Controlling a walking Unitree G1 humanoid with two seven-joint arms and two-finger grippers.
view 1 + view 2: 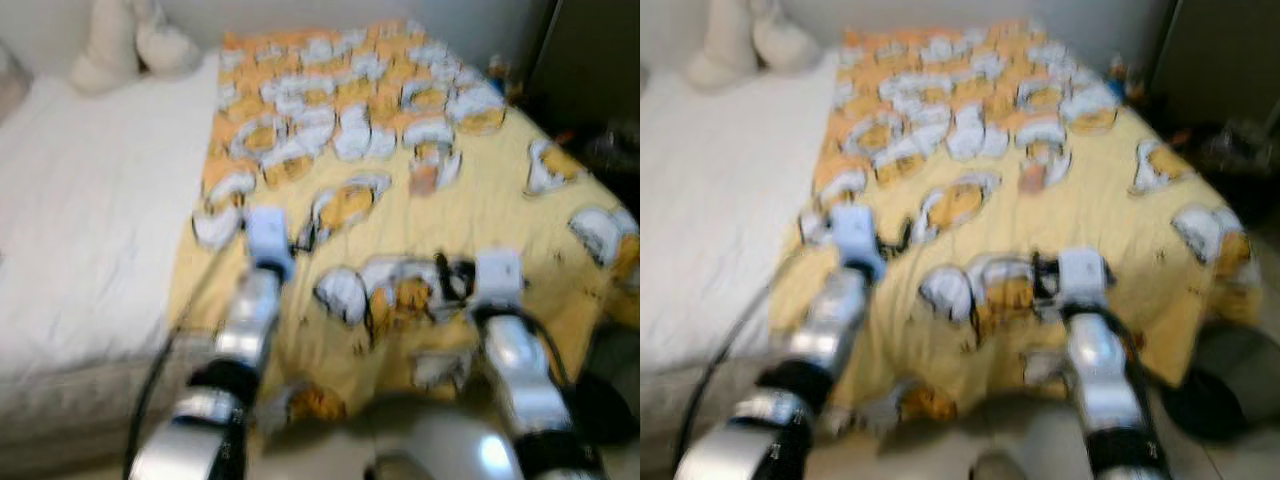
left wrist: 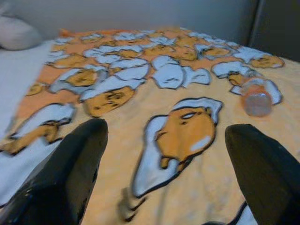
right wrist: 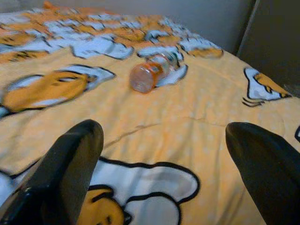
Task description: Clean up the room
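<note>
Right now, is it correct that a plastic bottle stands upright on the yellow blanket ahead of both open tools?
Not quite. The bottle lies on its side on the yellow blanket, as the right wrist view shows. The rest holds: it is ahead of the left tool and the right tool, both open.

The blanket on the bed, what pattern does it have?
Yellow blanket with orange-and-white cartoon figures; clearest in the left wrist view.

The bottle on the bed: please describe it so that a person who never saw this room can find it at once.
Find the yellow blanket with cartoon egg prints, spread over the bed's right side. The bottle lies on its side near the blanket's middle, ahead of both open grippers. It is clear with an orange tint, the one raised solid thing among flat prints.
</note>
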